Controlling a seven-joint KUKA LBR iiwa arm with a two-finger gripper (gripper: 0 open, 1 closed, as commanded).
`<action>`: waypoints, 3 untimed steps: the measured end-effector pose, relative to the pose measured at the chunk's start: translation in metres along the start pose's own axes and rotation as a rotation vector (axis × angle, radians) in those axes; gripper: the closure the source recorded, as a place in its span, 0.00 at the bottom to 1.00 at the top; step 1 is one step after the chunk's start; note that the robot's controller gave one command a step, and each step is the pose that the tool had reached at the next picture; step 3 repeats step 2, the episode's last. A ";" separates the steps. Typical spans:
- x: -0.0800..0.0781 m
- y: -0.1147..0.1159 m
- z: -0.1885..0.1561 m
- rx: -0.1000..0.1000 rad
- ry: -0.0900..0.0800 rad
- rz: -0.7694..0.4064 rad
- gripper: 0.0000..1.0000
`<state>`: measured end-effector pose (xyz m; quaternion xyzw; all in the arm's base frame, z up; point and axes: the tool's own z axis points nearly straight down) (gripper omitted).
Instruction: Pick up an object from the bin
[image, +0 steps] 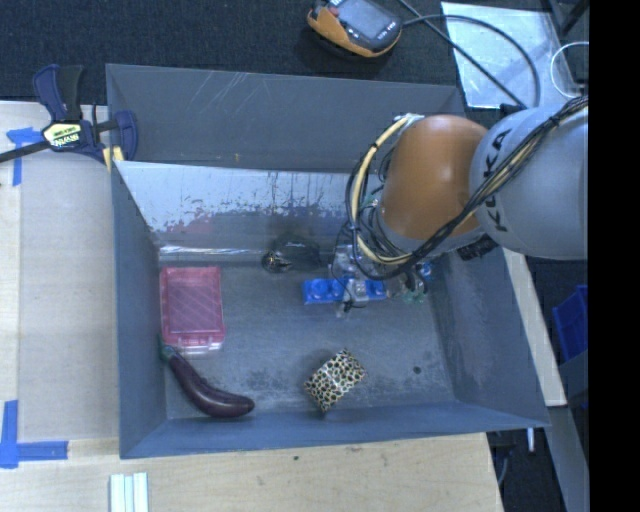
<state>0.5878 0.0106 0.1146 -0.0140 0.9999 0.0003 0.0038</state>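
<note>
Walls of the grey bin (135, 330) slope down to a flat floor that carries only a few things, well apart from one another, so the pick should need no digging. The arm (545, 190) reaches in from the right, and its orange wrist cover (430, 175) hangs over the far right part of the floor.

Among the loose things, a flat pink pack (190, 305) lies on the left and a purple toy aubergine (210, 393) in the near left corner. A blue toy-like piece (322, 291) lies lengthwise from left to right, about mid-floor and somewhat toward the far wall. The gripper (348, 288) sits over the right half of the piece. Whether it is released or clenched cannot be told, since cables crowd its tip, nor is contact with the blue piece plain. A leopard-print lump (333, 380) lies near the front, and a small dark thing (276, 262) by the far wall.

By position, the blue piece is the likely target. A good grasp would probably be centred on it and close across its narrow near-to-far width, not along its length. It would also need to go low enough to catch the sides without scraping the floor. A straight upward lift looks safest, because the far wall and the dark thing are near.
</note>
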 end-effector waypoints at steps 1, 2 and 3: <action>-0.001 0.000 -0.010 0.000 -0.002 0.000 1.00; 0.000 0.000 -0.018 0.000 0.000 0.001 1.00; 0.000 0.000 -0.018 0.000 0.000 0.001 1.00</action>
